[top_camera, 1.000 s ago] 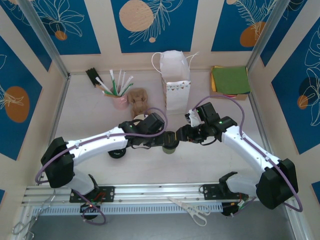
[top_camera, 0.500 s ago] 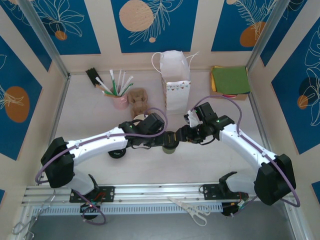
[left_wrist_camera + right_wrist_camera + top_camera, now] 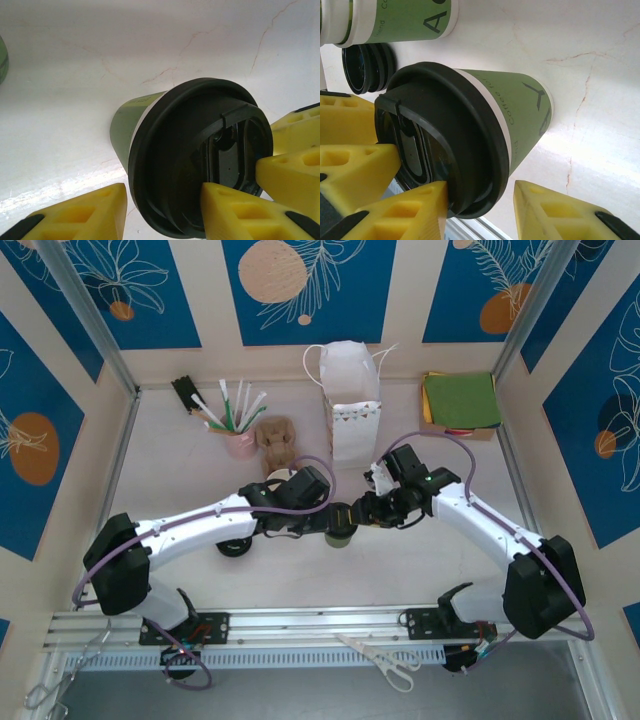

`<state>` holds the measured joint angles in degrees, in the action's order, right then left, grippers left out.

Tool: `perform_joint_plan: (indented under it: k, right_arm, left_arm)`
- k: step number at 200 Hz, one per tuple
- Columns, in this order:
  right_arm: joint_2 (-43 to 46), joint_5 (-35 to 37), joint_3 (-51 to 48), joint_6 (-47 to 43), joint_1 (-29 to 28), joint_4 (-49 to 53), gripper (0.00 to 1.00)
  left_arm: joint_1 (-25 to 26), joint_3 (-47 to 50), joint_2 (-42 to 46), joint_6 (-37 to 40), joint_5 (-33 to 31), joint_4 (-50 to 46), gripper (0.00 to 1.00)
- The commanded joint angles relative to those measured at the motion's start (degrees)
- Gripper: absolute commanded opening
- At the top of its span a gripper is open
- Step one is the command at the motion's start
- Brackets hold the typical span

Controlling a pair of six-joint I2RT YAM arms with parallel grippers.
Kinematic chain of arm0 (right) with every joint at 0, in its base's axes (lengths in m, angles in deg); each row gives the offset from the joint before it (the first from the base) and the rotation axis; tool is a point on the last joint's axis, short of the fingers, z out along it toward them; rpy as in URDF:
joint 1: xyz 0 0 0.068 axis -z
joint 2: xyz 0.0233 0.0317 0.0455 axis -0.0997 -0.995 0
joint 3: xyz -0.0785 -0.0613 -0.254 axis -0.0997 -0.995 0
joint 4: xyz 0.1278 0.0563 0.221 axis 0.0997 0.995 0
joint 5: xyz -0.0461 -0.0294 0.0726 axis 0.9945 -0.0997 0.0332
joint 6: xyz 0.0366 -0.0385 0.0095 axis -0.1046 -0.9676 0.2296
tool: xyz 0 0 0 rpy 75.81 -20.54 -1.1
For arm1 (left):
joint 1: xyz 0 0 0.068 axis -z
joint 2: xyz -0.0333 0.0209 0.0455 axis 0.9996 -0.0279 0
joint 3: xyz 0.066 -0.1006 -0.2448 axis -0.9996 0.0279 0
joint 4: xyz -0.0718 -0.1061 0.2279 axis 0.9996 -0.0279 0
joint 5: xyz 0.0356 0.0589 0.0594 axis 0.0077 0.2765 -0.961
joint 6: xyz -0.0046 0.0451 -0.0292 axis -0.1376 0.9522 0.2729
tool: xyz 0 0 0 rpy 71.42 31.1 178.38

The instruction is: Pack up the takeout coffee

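Marble-look table (image 3: 385, 575) carries it all, with the white bag (image 3: 352, 410) upright at the middle of its back edge, handles up, far taller than what must go in. In front of the bag, about mid-table, both arms meet tip to tip at the coffee (image 3: 342, 533), which is lidded and not yet in the bag. Whether its base rests on the table or hangs just above it I cannot tell. The step in hand reads as securing or passing the coffee ahead of the lift. The left gripper (image 3: 165, 200) appears clamped on it at the lid (image 3: 200, 150), one finger just at the rim, the other lying on the lid's top face. The right gripper (image 3: 480, 195) stands partly open around the same lid from the opposite side: one finger meets the rim, the other is clear of the green wall with a gap showing. So the coffee sits between both pairs of fingers, the four tips crowded close. Next, by my reading, one gripper must take a firm hold, the other must let go and back off, and then the coffee has to go up, level, over the bag's mouth and straight down. A grip on the lid alone risks popping it off. Close by are a stack of lidless cups (image 3: 395, 20) and a spare lid (image 3: 367, 67).
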<state>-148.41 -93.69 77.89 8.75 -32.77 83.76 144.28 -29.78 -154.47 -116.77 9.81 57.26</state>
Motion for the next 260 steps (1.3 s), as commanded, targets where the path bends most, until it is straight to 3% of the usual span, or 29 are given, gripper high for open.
perform_joint_plan:
  k: [1, 95, 150, 168, 260]
  right_arm:
    - [-1.7, 2.4, 0.5, -0.9, -0.3, 3.3, 0.38]
    - [-1.0, 1.4, 0.9, -1.1, -0.1, 3.0, 0.38]
    - [-1.0, 0.9, 0.9, -1.1, -0.2, 2.8, 0.39]
    - [-1.2, 1.0, 1.0, -1.2, -0.2, 2.8, 0.39]
    - [-1.4, 1.1, 0.9, -1.1, -0.2, 2.8, 0.39]
  left_arm:
    - [-0.5, 1.5, -1.8, 0.5, -0.1, -5.3, 0.43]
    - [-2.6, -3.6, 0.0, 3.3, 1.1, -3.3, 0.45]
    - [-3.9, -3.2, -0.8, 4.0, 2.7, -1.0, 0.39]
    - [-3.9, -3.3, -1.8, 4.3, 2.9, -1.3, 0.32]
    - [-3.8, 1.1, -2.7, 2.9, 2.7, -5.5, 0.31]
